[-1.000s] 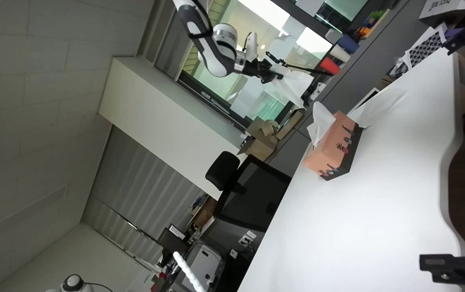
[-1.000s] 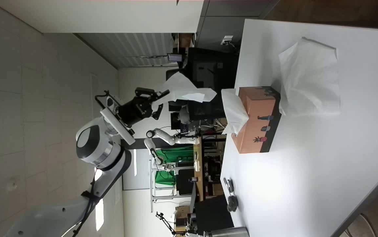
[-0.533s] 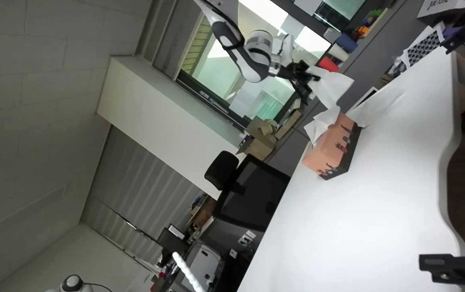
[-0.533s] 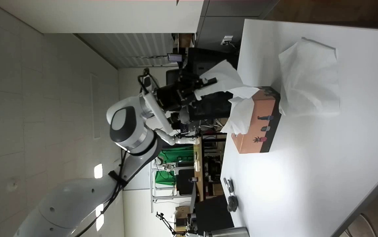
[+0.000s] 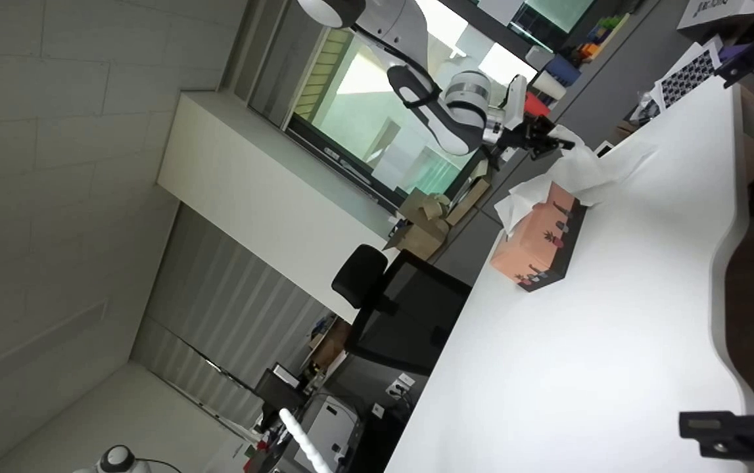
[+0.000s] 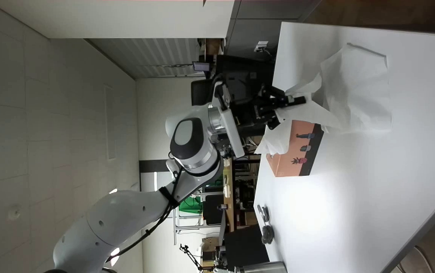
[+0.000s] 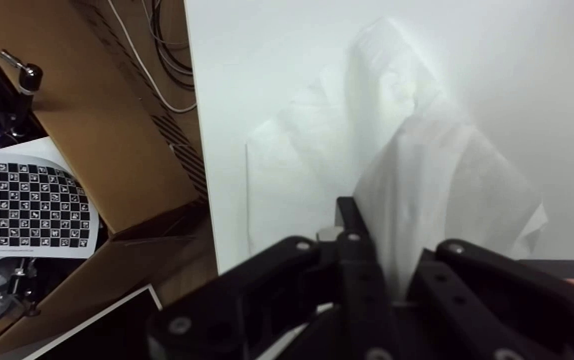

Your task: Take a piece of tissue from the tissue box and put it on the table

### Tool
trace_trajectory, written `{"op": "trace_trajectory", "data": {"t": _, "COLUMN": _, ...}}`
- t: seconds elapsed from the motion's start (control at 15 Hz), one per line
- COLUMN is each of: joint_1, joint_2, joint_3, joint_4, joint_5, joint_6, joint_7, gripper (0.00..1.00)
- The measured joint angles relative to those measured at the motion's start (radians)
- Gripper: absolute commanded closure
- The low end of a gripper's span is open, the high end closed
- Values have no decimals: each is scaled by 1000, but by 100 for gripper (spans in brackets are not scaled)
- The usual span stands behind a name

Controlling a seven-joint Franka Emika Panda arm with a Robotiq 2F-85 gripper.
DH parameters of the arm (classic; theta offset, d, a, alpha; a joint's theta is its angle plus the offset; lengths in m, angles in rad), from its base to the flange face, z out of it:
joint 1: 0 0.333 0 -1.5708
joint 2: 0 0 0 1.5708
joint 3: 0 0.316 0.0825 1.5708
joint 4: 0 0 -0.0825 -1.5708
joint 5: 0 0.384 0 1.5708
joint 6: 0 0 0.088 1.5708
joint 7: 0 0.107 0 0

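The jaws of the black 2-finger gripper (image 6: pixel 297 101) are closed narrowly on a thin white paper tissue (image 7: pixel 447 195), bunched between them. It hangs toward the white desk (image 6: pixel 354 197), long axis slanting down and away, its loose end over a wrinkled white tissue sheet (image 6: pixel 363 91) spread there. The next move likely turns on this: the sheet lies below and just beyond the jaws, so a little lowering and a release would probably leave the held tissue on top of it. Whether they touch, I cannot tell. Near them stands the coral-orange cardboard tissue box (image 6: pixel 291 148) with its dark base band, 1 white tuft (image 6: pixel 276 140) sticking out of its top. Farther off, past the desk edge, is a black mesh-backed chair (image 5: pixel 409 315).

Against 0.5 s earlier, both exterior views show the gripper closer to the desk, the held tissue now overlapping the sheet. The box has not moved.
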Motion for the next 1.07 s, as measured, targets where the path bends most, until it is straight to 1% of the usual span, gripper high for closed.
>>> {"op": "trace_trajectory", "data": {"t": 0.07, "joint_1": 2, "joint_2": 8, "joint_3": 0, "joint_4": 0, "joint_5": 2, "joint_6": 1, "joint_7": 7, "gripper": 68}}
{"op": "trace_trajectory", "data": {"t": 0.33, "joint_1": 23, "joint_2": 5, "joint_3": -1, "joint_4": 0, "joint_5": 1, "joint_6": 2, "joint_7": 27, "gripper": 40}}
{"op": "trace_trajectory", "data": {"t": 0.53, "joint_1": 36, "joint_2": -34, "joint_3": -1, "joint_4": 1, "joint_5": 13, "joint_6": -6, "joint_7": 28, "gripper": 20}}
{"op": "trace_trajectory", "data": {"t": 0.67, "joint_1": 44, "joint_2": -75, "joint_3": -1, "joint_4": 1, "joint_5": 15, "joint_6": -33, "joint_7": 28, "gripper": 7}}
{"op": "trace_trajectory", "data": {"t": 0.73, "joint_1": 49, "joint_2": -98, "joint_3": -1, "joint_4": 0, "joint_5": 15, "joint_6": -54, "joint_7": 28, "gripper": 2}}
{"op": "trace_trajectory", "data": {"t": 0.8, "joint_1": 55, "joint_2": -123, "joint_3": 1, "joint_4": -2, "joint_5": 15, "joint_6": -79, "joint_7": 26, "gripper": 0}}
{"op": "trace_trajectory", "data": {"t": 0.87, "joint_1": 60, "joint_2": -146, "joint_3": 5, "joint_4": -7, "joint_5": 15, "joint_6": -106, "joint_7": 23, "gripper": 11}}
{"op": "trace_trajectory", "data": {"t": 1.0, "joint_1": 62, "joint_2": -162, "joint_3": 11, "joint_4": -9, "joint_5": 14, "joint_6": -115, "joint_7": 22, "gripper": 0}}
{"op": "trace_trajectory", "data": {"t": 1.07, "joint_1": 61, "joint_2": -157, "joint_3": 11, "joint_4": -9, "joint_5": 14, "joint_6": -114, "joint_7": 22, "gripper": 0}}
